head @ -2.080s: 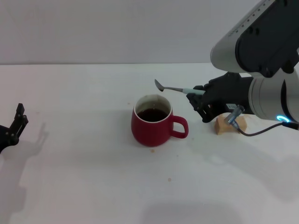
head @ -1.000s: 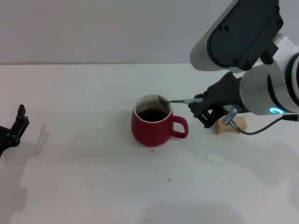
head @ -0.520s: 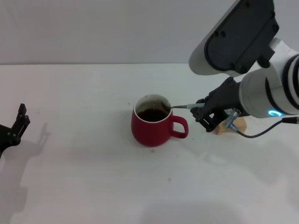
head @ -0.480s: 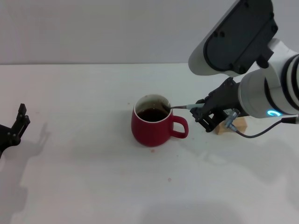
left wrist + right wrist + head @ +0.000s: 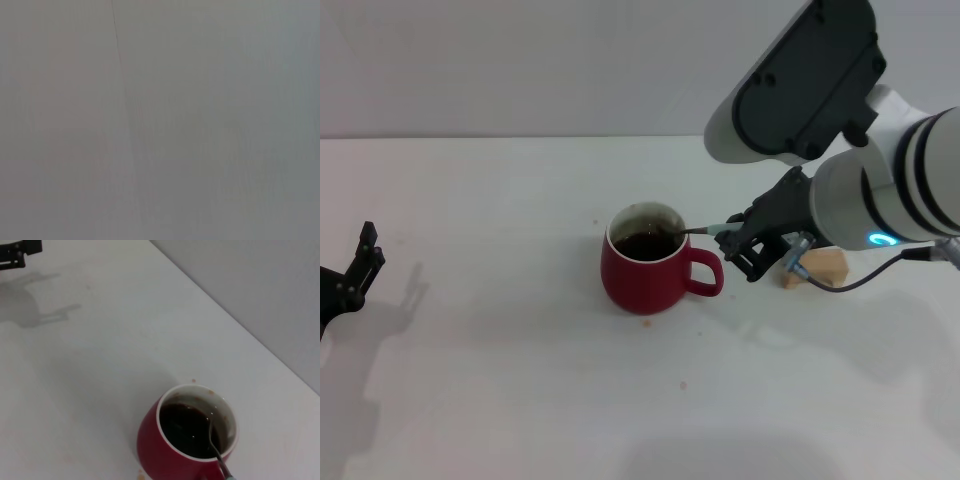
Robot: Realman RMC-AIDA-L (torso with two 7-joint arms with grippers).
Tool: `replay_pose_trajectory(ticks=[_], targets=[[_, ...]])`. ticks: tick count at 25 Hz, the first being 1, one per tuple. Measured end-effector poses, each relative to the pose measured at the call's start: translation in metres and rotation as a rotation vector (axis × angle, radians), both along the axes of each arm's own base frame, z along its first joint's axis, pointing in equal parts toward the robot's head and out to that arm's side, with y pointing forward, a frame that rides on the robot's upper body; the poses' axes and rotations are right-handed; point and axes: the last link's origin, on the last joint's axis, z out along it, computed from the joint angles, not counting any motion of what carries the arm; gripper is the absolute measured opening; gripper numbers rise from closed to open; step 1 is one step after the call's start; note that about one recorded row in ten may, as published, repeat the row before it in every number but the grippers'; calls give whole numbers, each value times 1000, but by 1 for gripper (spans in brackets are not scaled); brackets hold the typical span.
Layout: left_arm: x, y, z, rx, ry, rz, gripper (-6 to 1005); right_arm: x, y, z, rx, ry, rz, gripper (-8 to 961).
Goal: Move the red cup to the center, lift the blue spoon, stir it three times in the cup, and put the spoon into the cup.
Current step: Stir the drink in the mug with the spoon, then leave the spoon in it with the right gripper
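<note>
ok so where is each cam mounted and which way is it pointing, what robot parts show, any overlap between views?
Head: on the robot's head, looking forward and down at the white table; shows the right gripper holding the blue spoon in the red cup, and the left gripper parked at the table's left edge.
Left wrist: on the left arm, facing a featureless grey surface; no robot parts.
Right wrist: on the right arm, looking down into the cup; own fingers not shown, left gripper far off.
Shared: head and right wrist both see cup, spoon, left gripper.

red cup (image 5: 172, 452) sitting on the white table (image 5: 90, 380) | dark liquid inside | blue spoon (image 5: 216, 450) dipped in, stem leaning on the rim | left gripper (image 5: 17, 251) way off by the left edge
</note>
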Motion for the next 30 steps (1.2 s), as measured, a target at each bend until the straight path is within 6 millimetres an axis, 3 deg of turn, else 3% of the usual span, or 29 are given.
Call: replay_pose_trajectory(ticks=[30], targets=[[-4, -6, 1, 4, 3, 11, 855, 4, 25, -41, -70, -13, -7, 132]])
